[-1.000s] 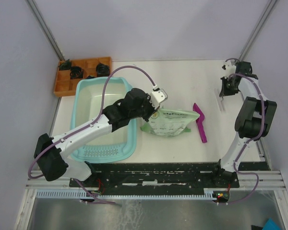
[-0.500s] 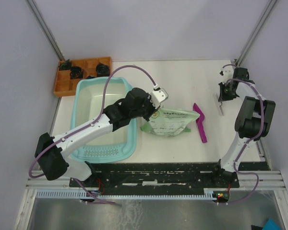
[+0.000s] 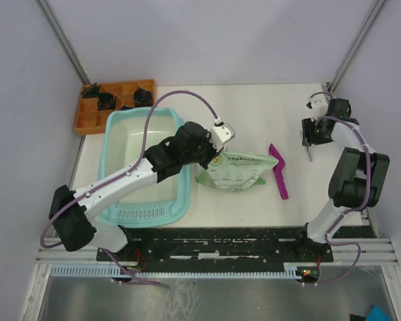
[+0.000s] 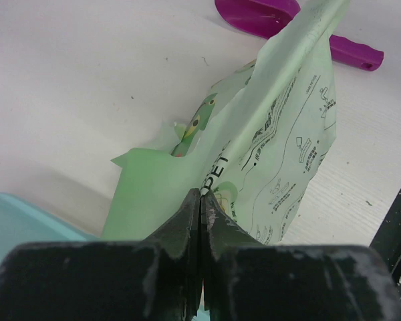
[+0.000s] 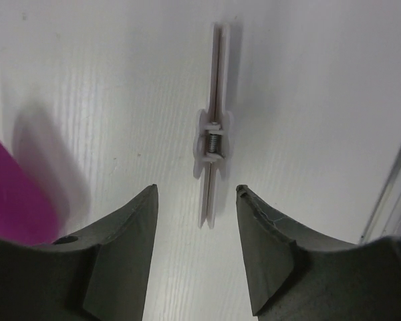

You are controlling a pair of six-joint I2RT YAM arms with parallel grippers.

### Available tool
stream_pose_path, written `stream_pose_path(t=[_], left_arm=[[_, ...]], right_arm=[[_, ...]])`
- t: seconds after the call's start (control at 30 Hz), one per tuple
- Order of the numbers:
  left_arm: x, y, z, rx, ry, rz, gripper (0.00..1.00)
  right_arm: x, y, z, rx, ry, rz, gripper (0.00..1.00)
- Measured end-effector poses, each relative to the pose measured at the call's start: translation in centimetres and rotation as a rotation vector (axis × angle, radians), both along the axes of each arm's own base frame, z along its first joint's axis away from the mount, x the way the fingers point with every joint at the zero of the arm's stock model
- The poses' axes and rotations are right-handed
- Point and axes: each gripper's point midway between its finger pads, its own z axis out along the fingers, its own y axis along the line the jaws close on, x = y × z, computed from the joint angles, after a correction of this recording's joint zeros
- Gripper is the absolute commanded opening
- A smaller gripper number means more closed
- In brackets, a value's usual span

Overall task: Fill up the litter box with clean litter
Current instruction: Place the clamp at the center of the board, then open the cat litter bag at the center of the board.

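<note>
Bag readying: left hand (image 4: 200, 200) is clenching the green bag (image 3: 235, 172) just right of the unfilled litter box (image 3: 127, 154), right hand (image 5: 197, 192) is hovering open over a clip (image 5: 212, 144); next likely needing a lift-and-tip.

The left arm (image 3: 120, 180) hides part of the litter box (image 3: 137, 144). The pink scoop (image 5: 13, 194) is blurry and cut off.
</note>
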Motion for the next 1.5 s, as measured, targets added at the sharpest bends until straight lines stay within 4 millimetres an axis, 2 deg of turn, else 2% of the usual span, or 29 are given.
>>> stream_pose_path(t=[0.07, 0.23, 0.33, 0.4, 0.53, 0.67, 0.8, 0.93, 1.2, 1.33, 1.5], left_arm=[[0.0, 0.0, 0.0, 0.001, 0.003, -0.002, 0.13], [0.1, -0.5, 0.3, 0.003, 0.009, -0.01, 0.13], [0.4, -0.7, 0.2, 0.007, 0.013, -0.01, 0.13], [0.4, -0.8, 0.2, 0.008, 0.013, -0.009, 0.12], [0.4, -0.8, 0.1, 0.009, 0.014, -0.009, 0.11], [0.4, -0.8, 0.1, 0.009, 0.014, -0.009, 0.11], [0.5, -0.8, 0.1, 0.01, 0.014, -0.009, 0.16], [0.3, -0.9, 0.1, 0.01, 0.014, -0.013, 0.23], [-0.4, -1.5, 0.1, 0.006, 0.018, -0.037, 0.41], [-0.6, -1.8, 0.2, -0.001, 0.018, -0.051, 0.43], [-0.7, -1.9, 0.3, -0.005, 0.017, -0.056, 0.43]], right_arm=[[-0.3, 0.3, 2.3, -0.007, -0.051, 0.02, 0.6], [-0.6, 1.0, 7.8, -0.029, -0.184, 0.071, 0.59], [-1.6, 2.3, 9.5, -0.001, -0.216, 0.132, 0.61], [-2.9, 4.0, 10.1, 0.049, -0.211, 0.213, 0.6], [-7.3, 8.2, 11.0, 0.207, -0.134, 0.453, 0.59], [-10.9, 11.3, 12.1, 0.336, -0.096, 0.633, 0.59], [-14.1, 13.6, 12.8, 0.467, -0.063, 0.75, 0.59], [-15.9, 14.9, 12.9, 0.575, -0.023, 0.807, 0.59], [-15.5, 15.7, 12.2, 0.601, -0.021, 0.835, 0.59], [-14.7, 16.7, 11.4, 0.594, -0.012, 0.856, 0.59], [-14.2, 18.9, 9.8, 0.597, 0.041, 0.905, 0.57]])
